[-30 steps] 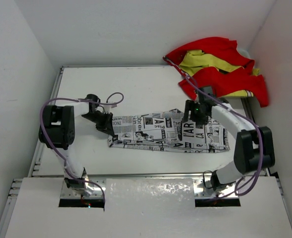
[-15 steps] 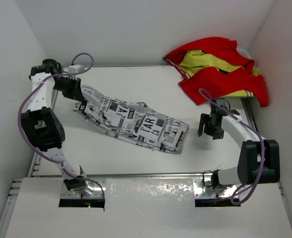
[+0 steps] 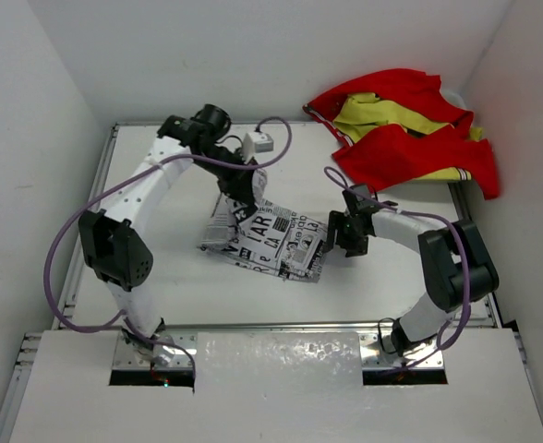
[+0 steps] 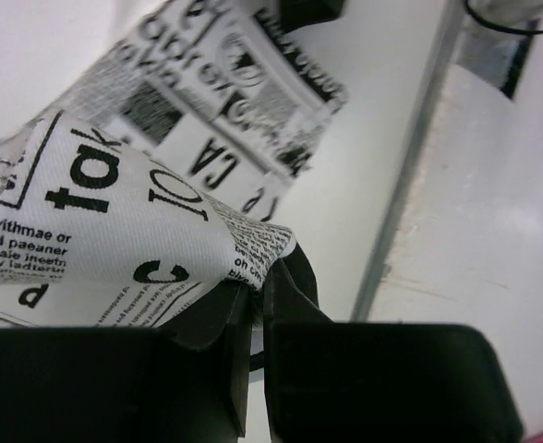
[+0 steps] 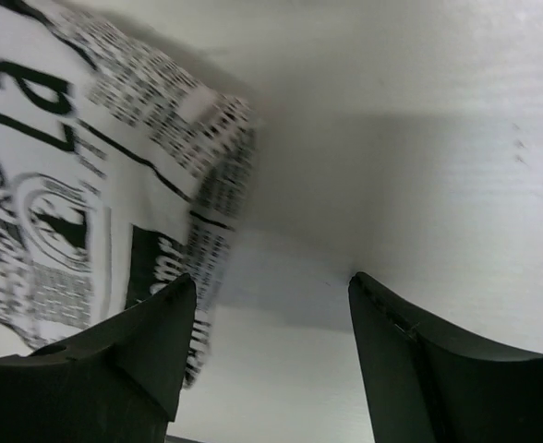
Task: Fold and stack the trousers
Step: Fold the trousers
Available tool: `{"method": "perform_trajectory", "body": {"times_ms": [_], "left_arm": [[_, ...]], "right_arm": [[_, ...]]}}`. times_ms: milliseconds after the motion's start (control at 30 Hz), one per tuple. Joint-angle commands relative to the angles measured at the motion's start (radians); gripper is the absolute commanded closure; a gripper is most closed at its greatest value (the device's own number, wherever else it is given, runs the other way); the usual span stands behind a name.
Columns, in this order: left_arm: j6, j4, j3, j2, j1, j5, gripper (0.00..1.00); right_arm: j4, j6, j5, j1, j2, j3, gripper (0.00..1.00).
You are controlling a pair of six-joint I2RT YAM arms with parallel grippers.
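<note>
Most of the overhead view is being taken up by the white table [image 3: 188, 277], and at its far right corner a heap of red and yellow clothing [image 3: 405, 138] is lying, well apart from everything else. Near the middle of the table the trousers [image 3: 276, 242] are lying bunched into a short folded bundle. Their long axis is running from far-left to near-right, with the far-left end rising off the surface and the near-right end resting flat. The left gripper [image 3: 244, 198] is hanging over that raised end, and the left wrist view is showing its jaws pressed together on a fold of the printed cloth, the rest of the trousers trailing away beyond the fingers [image 4: 202, 332]. The right gripper [image 3: 339, 233] is sitting just beside the near-right end of the bundle — its fingers [image 5: 133, 360] are standing spread apart with only bare table between them, the cloth's edge lying just outside one of them.
</note>
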Motion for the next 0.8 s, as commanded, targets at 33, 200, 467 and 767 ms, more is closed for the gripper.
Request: {"method": "perform_trajectory", "body": {"times_ms": [33, 200, 467, 767], "left_arm": [[-0.108, 0.086, -0.009, 0.030, -0.109, 0.125, 1.00], [-0.183, 0.226, 0.027, 0.095, -0.260, 0.145, 1.00], [-0.301, 0.373, 0.071, 0.228, -0.366, 0.119, 1.00], [-0.395, 0.522, 0.063, 0.316, -0.384, 0.041, 0.81]], "right_arm": [[0.100, 0.065, -0.060, 0.009, 0.041, 0.029, 0.34], [0.129, 0.071, -0.096, 0.007, 0.067, 0.029, 0.35], [0.172, 0.080, -0.135, -0.005, 0.087, 0.020, 0.35], [0.007, 0.002, -0.080, -0.178, -0.008, 0.046, 0.33]]}}
